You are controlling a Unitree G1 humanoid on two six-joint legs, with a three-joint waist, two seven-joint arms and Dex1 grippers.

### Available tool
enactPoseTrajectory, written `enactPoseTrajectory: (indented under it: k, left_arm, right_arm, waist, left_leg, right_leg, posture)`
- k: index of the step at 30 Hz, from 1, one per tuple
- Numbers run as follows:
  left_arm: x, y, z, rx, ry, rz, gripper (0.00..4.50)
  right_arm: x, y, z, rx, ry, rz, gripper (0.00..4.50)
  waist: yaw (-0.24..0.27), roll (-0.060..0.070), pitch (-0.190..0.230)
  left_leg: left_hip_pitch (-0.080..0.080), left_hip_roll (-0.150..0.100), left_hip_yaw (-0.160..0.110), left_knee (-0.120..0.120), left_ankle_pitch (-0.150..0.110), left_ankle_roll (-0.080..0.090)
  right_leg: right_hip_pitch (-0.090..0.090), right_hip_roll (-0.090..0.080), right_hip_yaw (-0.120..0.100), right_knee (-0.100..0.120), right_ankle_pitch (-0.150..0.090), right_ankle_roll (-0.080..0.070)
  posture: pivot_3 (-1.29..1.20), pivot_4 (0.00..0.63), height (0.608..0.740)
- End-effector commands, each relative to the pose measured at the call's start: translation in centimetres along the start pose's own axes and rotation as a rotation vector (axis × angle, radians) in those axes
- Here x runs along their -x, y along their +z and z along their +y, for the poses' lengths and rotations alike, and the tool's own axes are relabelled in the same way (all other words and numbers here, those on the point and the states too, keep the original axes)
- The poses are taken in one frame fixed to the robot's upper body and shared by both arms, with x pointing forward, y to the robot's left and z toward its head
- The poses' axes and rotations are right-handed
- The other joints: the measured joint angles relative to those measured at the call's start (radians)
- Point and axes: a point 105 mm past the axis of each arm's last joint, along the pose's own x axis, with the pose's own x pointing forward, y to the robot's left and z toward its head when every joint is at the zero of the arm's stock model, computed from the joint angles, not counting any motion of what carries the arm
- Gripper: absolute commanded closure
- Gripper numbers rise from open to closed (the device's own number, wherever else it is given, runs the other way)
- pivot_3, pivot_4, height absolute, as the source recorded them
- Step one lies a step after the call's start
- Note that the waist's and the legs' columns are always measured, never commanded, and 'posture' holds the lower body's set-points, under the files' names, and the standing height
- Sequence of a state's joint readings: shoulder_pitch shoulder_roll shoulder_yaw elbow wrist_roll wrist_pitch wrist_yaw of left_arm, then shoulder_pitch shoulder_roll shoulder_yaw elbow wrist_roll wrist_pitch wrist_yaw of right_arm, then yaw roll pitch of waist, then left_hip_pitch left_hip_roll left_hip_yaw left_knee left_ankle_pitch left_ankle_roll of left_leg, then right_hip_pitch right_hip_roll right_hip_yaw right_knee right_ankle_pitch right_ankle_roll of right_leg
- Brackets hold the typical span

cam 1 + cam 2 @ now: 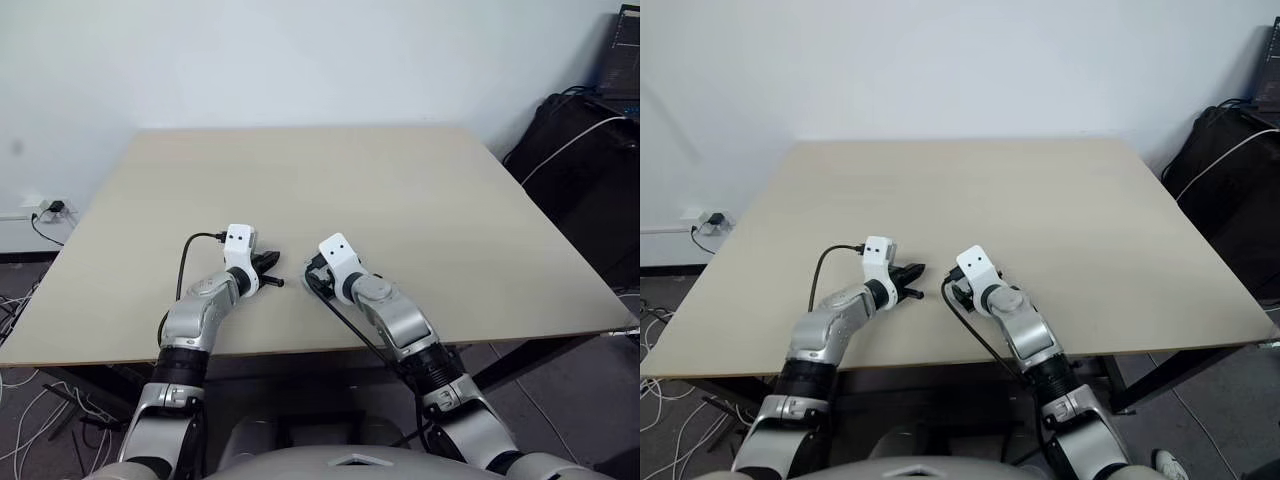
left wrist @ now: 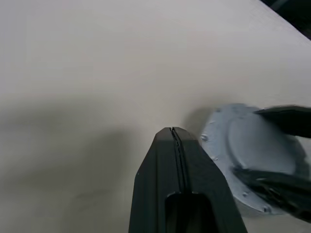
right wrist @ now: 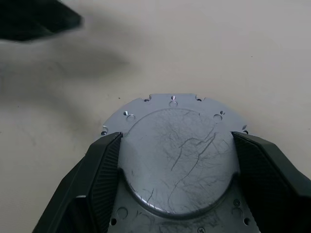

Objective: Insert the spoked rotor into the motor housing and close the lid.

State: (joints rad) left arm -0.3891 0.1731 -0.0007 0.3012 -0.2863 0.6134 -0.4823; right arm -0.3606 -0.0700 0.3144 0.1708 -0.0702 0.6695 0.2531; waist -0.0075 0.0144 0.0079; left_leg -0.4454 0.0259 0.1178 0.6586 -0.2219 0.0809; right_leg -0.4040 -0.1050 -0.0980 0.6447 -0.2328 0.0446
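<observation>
Between black fingers (image 3: 102, 170), a smooth, scratched grey lid (image 3: 177, 155).

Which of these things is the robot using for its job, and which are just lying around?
For the job: the silver-grey lid, clasped by the right gripper; the shut left gripper beside it; the table underneath.
Just lying about: black bag, floor cables, wall socket.

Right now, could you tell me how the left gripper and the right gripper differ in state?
The left gripper is shut, its fingers pressed together and holding nothing; the right gripper stands wide, its fingers either side of a round grey metal part with a smooth, scratched face. The left gripper's tip is beside that part, apart from it; the right gripper brackets it. Both hang low over the table, close together.
</observation>
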Motion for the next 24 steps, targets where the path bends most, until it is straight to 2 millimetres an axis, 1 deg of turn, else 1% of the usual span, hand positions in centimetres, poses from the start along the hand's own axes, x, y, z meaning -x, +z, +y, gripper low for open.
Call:
enactPoseTrajectory:
  k: [1,5,10,15,17,20,24]
  left_arm:
    - [-0.9,1.1,-1.3,-0.017,-0.117,0.045,4.5]
    - [-1.6,1.0,-2.5,-0.023,-0.194,0.109,4.5]
    - [-2.3,1.1,-3.4,-0.029,-0.224,0.136,4.5]
    - [-2.8,1.1,-3.5,-0.037,-0.203,0.151,4.5]
    - [-3.0,1.0,-3.3,-0.033,-0.178,0.157,4.5]
    - [-3.2,0.3,-3.0,-0.044,-0.149,0.192,4.5]
    - [-3.3,0.1,-3.4,-0.04,-0.156,0.199,4.5]
  right_arm:
    - [0.5,-3.8,-0.9,-0.039,-0.044,0.144,1.3]
    - [0.8,-4.0,-0.9,-0.057,-0.053,0.146,1.3]
    - [0.9,-4.1,-0.8,-0.064,-0.054,0.148,1.3]
    - [0.8,-3.9,-0.7,-0.065,-0.051,0.144,1.3]
    - [0.8,-3.9,-0.7,-0.064,-0.05,0.143,1.3]
    - [0.7,-3.7,-0.6,-0.063,-0.046,0.14,1.3]
    - [0.6,-3.7,-0.5,-0.062,-0.044,0.138,1.3]
  waist:
    - [0.001,0.0,0.0]
    - [0.001,0.0,0.0]
    - [0.001,0.0,0.0]
    - [0.001,0.0,0.0]
    - [0.001,0.0,0.0]
    - [0.0,0.0,0.0]
    - [0.0,0.0,0.0]
  left_leg:
    - [0.0,0.0,0.0,0.0,0.0,0.0]
    - [0.0,-0.001,0.0,0.0,0.001,-0.002]
    - [0.0,-0.002,0.0,0.0,0.001,-0.002]
    - [0.0,-0.002,0.0,0.0,-0.001,0.001]
    - [0.0,-0.002,0.0,0.0,-0.001,0.001]
    - [0.0,-0.002,0.0,0.0,-0.001,0.001]
    - [0.0,-0.002,-0.001,0.001,-0.001,0.001]
  right_leg:
    - [0.0,0.0,0.0,0.0,0.0,0.0]
    - [0.001,0.0,0.001,-0.002,0.0,0.0]
    - [0.001,-0.001,0.001,-0.002,0.0,0.0]
    - [0.001,-0.002,0.001,-0.002,0.0,0.001]
    - [0.001,-0.002,0.001,-0.002,0.0,0.001]
    - [0.001,-0.002,0.001,-0.002,0.0,0.001]
    - [0.002,-0.002,0.001,-0.002,0.0,0.001]
  posture:
    - [0.0,0.0,0.74]
    - [0.0,0.0,0.74]
    - [0.0,0.0,0.74]
    - [0.0,0.0,0.74]
    - [0.0,0.0,0.74]
    - [0.0,0.0,0.74]
    - [0.0,0.0,0.74]
